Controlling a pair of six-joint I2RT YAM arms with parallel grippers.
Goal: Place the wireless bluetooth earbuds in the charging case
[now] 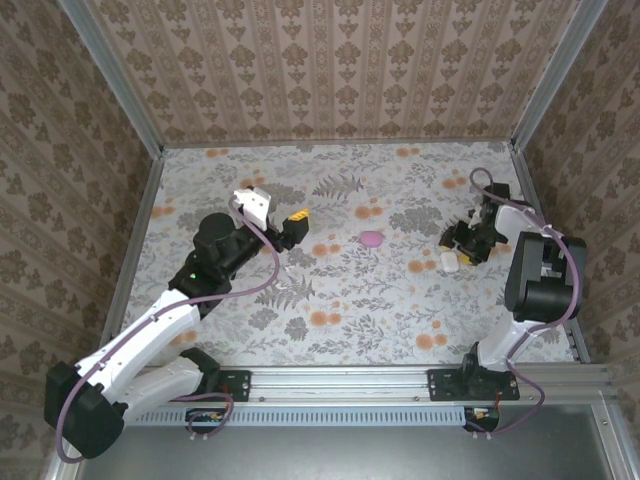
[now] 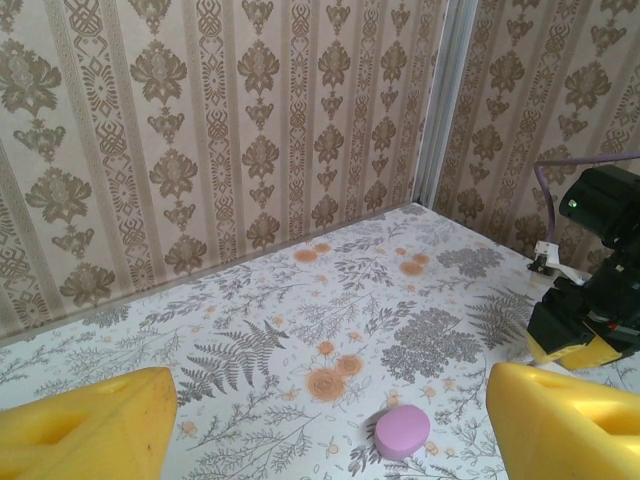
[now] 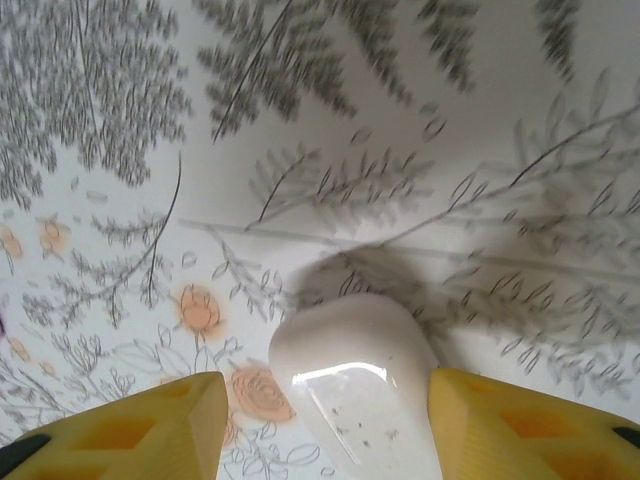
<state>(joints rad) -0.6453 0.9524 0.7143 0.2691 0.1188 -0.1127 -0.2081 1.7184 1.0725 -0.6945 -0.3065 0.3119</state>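
I count one pink piece (image 1: 372, 239), a small oval pebble lying flat on the flowered table (image 1: 330, 180) about midway between the two arms and touching nothing. There is also one white piece (image 1: 449, 261), glossy and rounded, over on the right side. I cannot tell whether it is the case or an earbud. There are two arms, and each claw has two yellow-tipped fingers.

The left arm runs from its base at the near left corner diagonally up toward the middle of the table. Its wrist is turned so the left gripper (image 1: 292, 228) points rightward, level and high above the table, well apart from the pink piece. From the left wrist the left gripper (image 2: 330, 425) stands wide apart with nothing between its fingers (image 2: 95, 430). The pink piece lies on the cloth far below and beyond the gap.

The right arm rises from its base at the near right, folds at the elbow by the right wall, and reaches leftward and down. The right gripper (image 1: 462, 248) is low over the white piece. From the right wrist, the right gripper (image 3: 328, 390) is spread and straddles the white piece (image 3: 355, 385). One finger (image 3: 130, 435) is clearly apart from it and the other is just beside it. I cannot tell if that one touches.
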